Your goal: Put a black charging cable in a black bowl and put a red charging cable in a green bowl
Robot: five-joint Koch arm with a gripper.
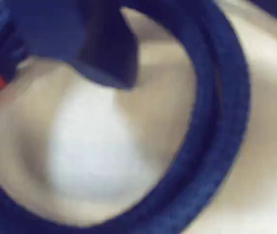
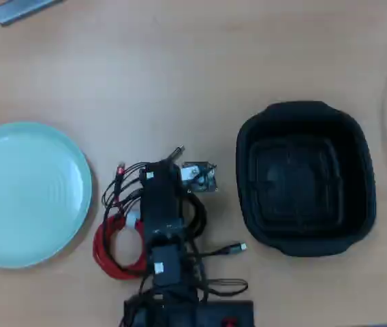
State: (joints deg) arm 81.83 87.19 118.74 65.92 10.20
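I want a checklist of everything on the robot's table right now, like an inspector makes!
Surface: light wooden table, mostly bare.
Job's things: pale mint green round dish at the left of the overhead view, empty; big deep black plastic tub at the right, empty; bright red coiled cable on the table beside the arm; thin black cord with silvery plug partly under the arm.
Clutter: grey flat gadget at the top left edge.
Gripper: mostly hidden; fully open.
Cables: arm's own black wires loop around it.
Surroundings: nothing seen.
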